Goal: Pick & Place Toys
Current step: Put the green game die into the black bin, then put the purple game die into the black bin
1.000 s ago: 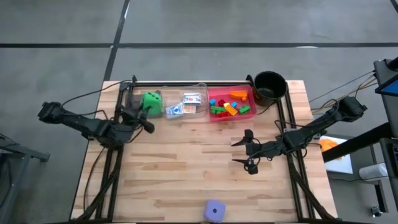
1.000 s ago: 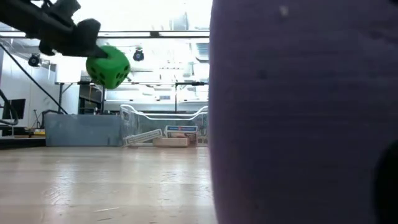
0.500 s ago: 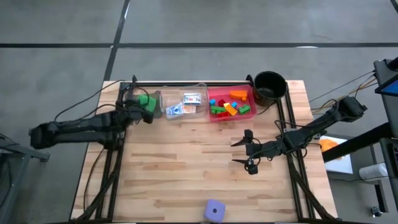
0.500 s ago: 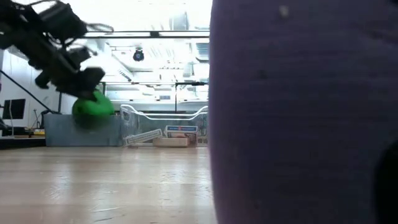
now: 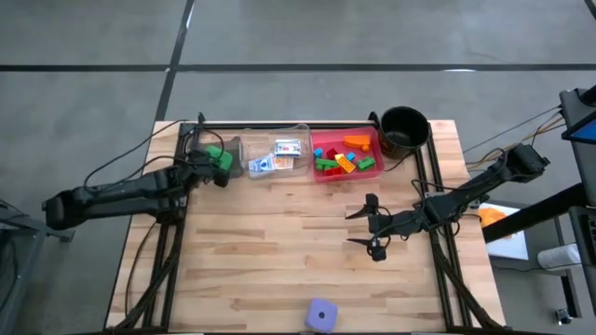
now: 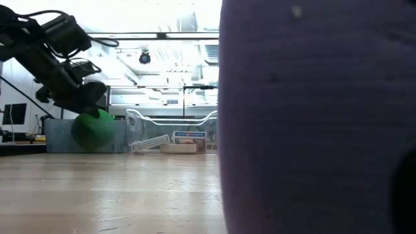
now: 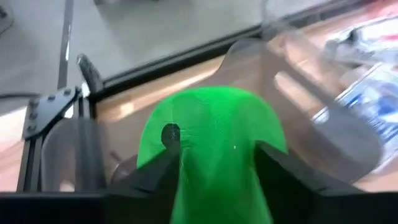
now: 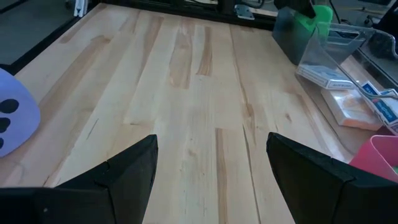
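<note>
My left gripper (image 5: pixel 212 160) is opening around a green dice cube (image 5: pixel 216 154) low over the grey tray (image 5: pixel 233 141) at the far left. The cube also shows in the left wrist view (image 7: pixel 214 137) and the low view (image 6: pixel 94 129). Whether it touches the tray floor, I cannot tell. A purple dice cube (image 5: pixel 321 314) rests on its base at the table's near edge and fills the right of the low view (image 6: pixel 312 117). My right gripper (image 5: pixel 366 224) is open and empty at the table's middle right, its fingers (image 8: pixel 124 171) spread over bare wood. My left gripper is letting go of the green cube between its two fingers (image 7: pixel 283 177). The fingers come slanting down from the table's left. The cube sits between the fingertips (image 6: pixel 81 97), at the height of the grey tray's wall.
A clear tray (image 5: pixel 279 154) with white cards and a pink tray (image 5: pixel 370 140) with several bright bricks stand along the far edge, right of the grey tray. A round black pot (image 5: pixel 403 128) stands at the far right. A black frame rail (image 5: pixel 279 124) runs behind them.
My left gripper has gone down toward the grey tray with the green cube, now opening around it. The cube hung well above the tray a second ago and now sits at the tray's wall height. My right gripper has kept still.
</note>
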`<action>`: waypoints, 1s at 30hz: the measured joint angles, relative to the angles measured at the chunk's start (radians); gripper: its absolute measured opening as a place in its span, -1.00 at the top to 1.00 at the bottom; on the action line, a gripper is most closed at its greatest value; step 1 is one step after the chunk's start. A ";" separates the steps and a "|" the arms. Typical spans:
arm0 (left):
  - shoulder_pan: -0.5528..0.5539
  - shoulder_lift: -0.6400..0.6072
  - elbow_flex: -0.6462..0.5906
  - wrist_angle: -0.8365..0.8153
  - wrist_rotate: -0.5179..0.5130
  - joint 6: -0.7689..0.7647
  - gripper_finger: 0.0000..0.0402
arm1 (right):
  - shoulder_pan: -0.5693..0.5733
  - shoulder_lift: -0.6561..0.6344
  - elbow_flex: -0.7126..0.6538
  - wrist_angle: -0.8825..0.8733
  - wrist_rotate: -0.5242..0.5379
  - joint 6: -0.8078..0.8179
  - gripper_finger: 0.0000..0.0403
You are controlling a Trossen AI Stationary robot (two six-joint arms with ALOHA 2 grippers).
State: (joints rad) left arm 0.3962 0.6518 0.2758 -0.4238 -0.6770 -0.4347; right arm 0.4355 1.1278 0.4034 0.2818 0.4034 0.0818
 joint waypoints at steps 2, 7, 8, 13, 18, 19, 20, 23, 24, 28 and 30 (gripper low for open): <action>-0.001 0.000 0.014 0.012 0.001 0.019 -0.22 | 0.000 0.000 0.000 0.002 0.000 0.000 -0.49; -0.001 0.000 0.061 0.021 0.002 0.070 -0.66 | 0.000 0.000 0.000 0.005 0.000 0.000 -0.49; -0.001 0.000 0.071 0.025 0.002 0.077 -0.70 | 0.000 0.000 0.000 0.005 0.000 0.000 -0.49; -0.017 0.000 0.109 0.119 0.127 0.130 -0.77 | 0.007 0.000 0.000 0.028 -0.074 0.004 -0.49; -0.097 0.000 0.110 0.334 0.427 0.201 -0.67 | 0.056 0.027 0.000 0.141 -0.224 0.029 -0.49; -0.124 0.000 0.109 0.373 0.485 0.208 -0.63 | 0.073 0.042 0.000 0.166 -0.243 0.037 -0.49; -0.154 0.000 0.105 0.414 0.539 0.214 -0.59 | 0.090 0.061 0.001 0.191 -0.256 0.047 -0.49; -0.257 0.000 0.082 0.496 0.618 0.206 -0.47 | 0.144 0.134 0.027 0.209 -0.265 0.080 -0.49; -0.294 0.000 0.074 0.504 0.618 0.194 -0.43 | 0.159 0.166 0.045 0.212 -0.260 0.092 -0.49; -0.428 0.000 0.041 0.513 0.546 0.150 -0.27 | 0.213 0.313 0.149 0.210 -0.262 0.108 -0.42; -0.486 0.000 0.014 0.533 0.492 0.121 -0.20 | 0.232 0.376 0.221 0.182 -0.313 0.109 -0.28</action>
State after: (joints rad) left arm -0.0900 0.6521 0.2903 0.1090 -0.1846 -0.3136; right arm 0.6677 1.5036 0.6242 0.4641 0.0903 0.1912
